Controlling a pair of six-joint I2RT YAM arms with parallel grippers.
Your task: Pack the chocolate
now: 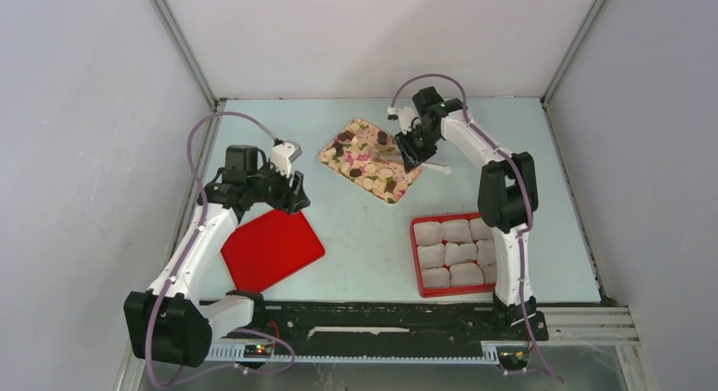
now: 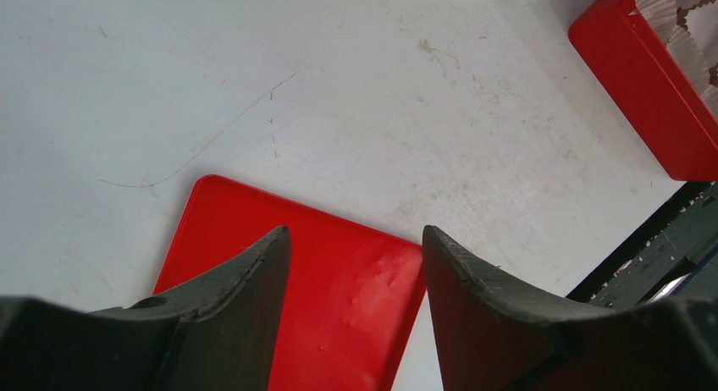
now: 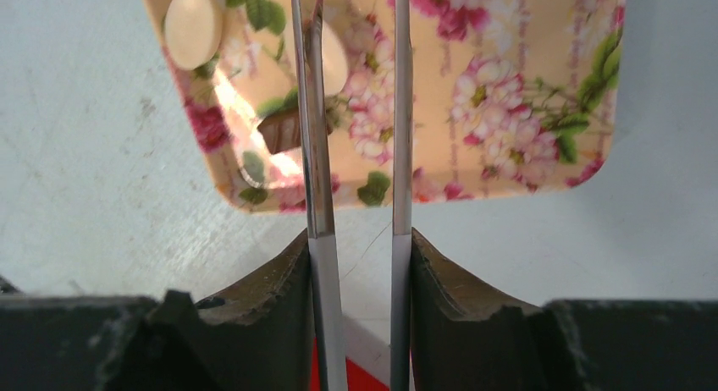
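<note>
My right end effector (image 3: 358,239) is clenched on a pair of metal tongs (image 3: 315,154). Both blades run forward from between the fingers, slightly parted, over the near edge of a floral tray (image 3: 508,112). The tray lies flat on the pale blue-grey surface (image 3: 85,196), which is enclosed by white walls (image 1: 85,112). The chocolate (image 3: 193,27) lies loose on the tray as flat cream discs and dark brown lumps; one dark lump sits just beside a blade. My right arm reaches far forward with the elbow raised and the wrist angled down at the tray. My left end effector (image 2: 356,239) is released, fingers spread, and hovers over a flat red lid (image 2: 229,213). A red box (image 1: 416,256) lined with white paper cups (image 1: 449,254) stands near my right base.
</note>
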